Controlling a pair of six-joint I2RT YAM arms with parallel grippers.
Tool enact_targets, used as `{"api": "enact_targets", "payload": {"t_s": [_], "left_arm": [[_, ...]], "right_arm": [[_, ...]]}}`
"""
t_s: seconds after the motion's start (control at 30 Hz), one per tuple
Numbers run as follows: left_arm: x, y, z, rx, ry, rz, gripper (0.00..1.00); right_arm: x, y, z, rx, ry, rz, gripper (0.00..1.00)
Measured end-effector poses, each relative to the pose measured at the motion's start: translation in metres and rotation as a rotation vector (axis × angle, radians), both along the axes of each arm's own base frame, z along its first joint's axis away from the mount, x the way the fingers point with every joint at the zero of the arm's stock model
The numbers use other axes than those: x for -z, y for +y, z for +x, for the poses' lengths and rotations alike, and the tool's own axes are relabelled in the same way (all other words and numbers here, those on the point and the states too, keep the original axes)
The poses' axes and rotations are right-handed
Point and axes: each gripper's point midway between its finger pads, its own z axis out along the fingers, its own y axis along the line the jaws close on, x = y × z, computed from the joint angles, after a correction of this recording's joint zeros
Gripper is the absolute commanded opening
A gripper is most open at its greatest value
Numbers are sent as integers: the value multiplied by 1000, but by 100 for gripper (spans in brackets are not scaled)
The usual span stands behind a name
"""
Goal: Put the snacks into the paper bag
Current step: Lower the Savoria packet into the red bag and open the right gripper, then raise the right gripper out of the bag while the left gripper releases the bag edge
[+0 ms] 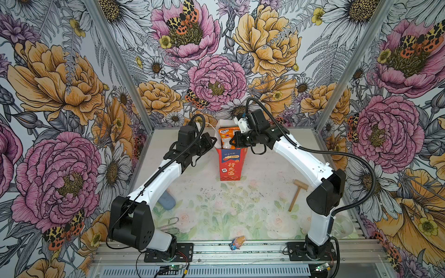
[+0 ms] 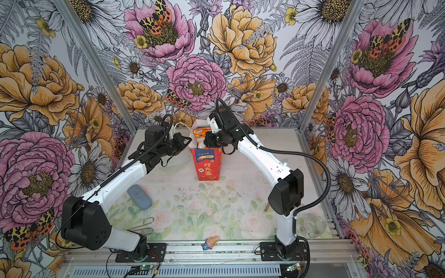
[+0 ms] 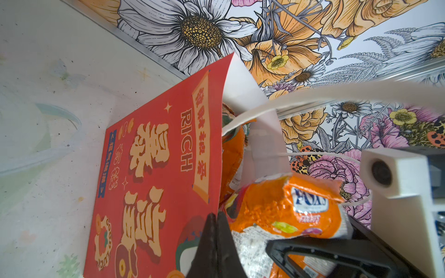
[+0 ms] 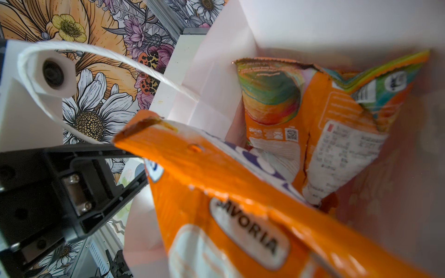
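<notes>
Insertion step: right gripper [image 1: 234, 142] clamped on orange packet [image 1: 227, 137], half inside paper bag [image 1: 232, 166] at frame centre — left gripper [image 3: 215, 217] pinched shut on its rim. Next, probably: lower, release beside second packet [image 4: 313, 134].

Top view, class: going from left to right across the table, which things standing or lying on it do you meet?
Blue-grey pad → red paper bag → wooden mallet → clear container.

1 red paper gift bag [image 1: 232, 168], 2 crinkly orange plastic packets [image 4: 216, 183] [image 4: 313, 134] visible, 1 wooden mallet [image 1: 295, 197], 1 tiny wrapped candy [image 1: 237, 242], 1 grey-blue oblong block [image 2: 139, 197], 1 clear plastic container [image 2: 313, 226].
</notes>
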Motion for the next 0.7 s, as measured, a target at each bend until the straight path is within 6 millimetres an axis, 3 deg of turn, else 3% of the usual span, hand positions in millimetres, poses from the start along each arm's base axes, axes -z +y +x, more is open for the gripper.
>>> {"api": "enact_targets", "payload": {"t_s": [0.43, 0.7], "left_arm": [[-1, 0, 0, 0, -3, -1, 2], [-3, 0, 1, 0, -10, -3, 14]], "right_arm": [[-7, -1, -5, -11, 11, 5, 43], [-14, 0, -5, -13, -2, 10, 49]]}}
